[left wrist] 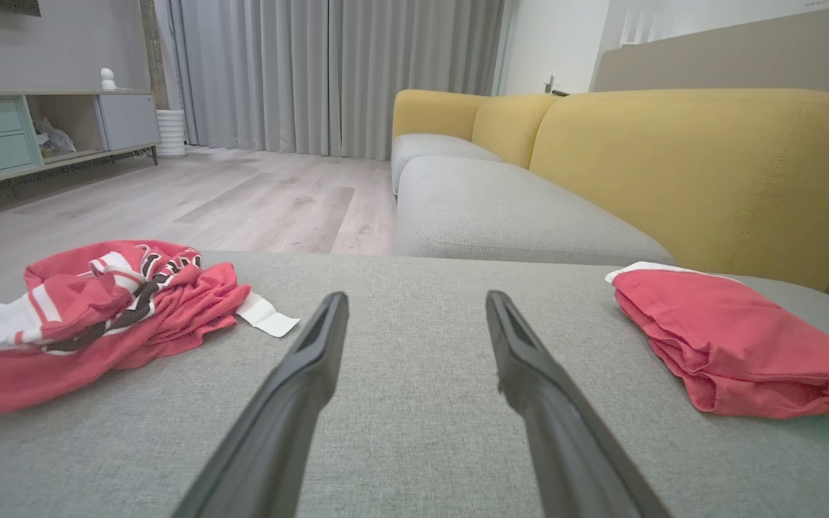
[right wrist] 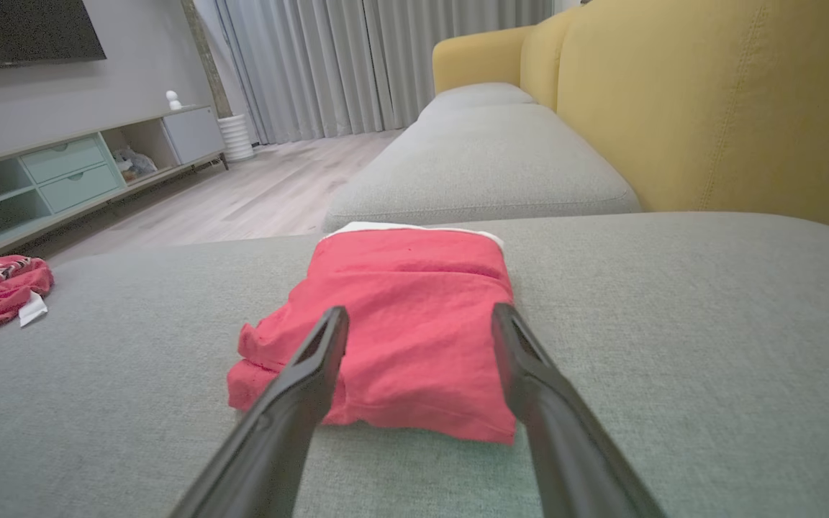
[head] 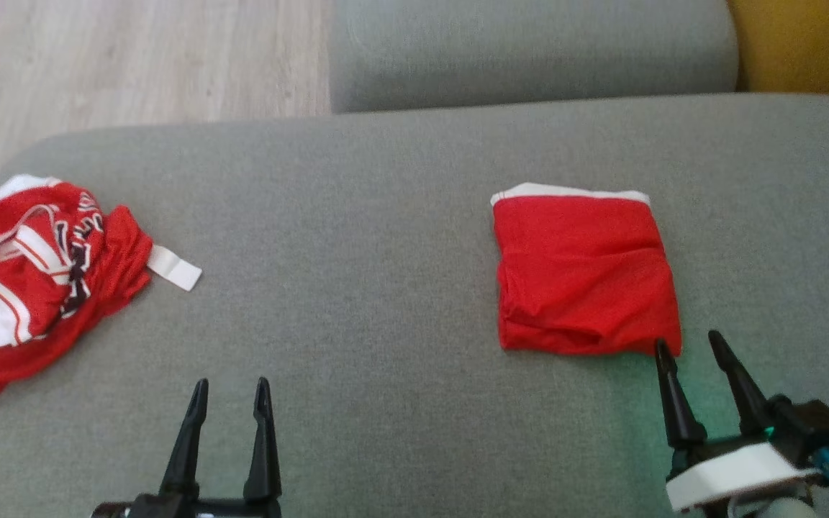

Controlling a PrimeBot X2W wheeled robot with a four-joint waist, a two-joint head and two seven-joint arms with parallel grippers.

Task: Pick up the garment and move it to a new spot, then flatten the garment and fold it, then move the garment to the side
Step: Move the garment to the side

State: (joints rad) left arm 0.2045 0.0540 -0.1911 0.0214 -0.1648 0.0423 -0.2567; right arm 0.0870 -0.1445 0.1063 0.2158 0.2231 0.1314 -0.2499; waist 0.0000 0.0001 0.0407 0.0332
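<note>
At the far left of the head view, a crumpled red-and-white garment [head: 40,266] lies on the grey sofa cushion [head: 386,216], up and left of the left claw [head: 232,381], which is spread and empty. Right of centre sits the folded red garment [head: 583,277], roughly square. Its near right corner is just above the right claw [head: 689,342], also spread and empty, so I'd judge that arm the nearer one for moving it aside.

On the cushion [head: 386,216], folded garment [head: 586,277] lies right, crumpled garment [head: 47,266] left (apart)
</note>
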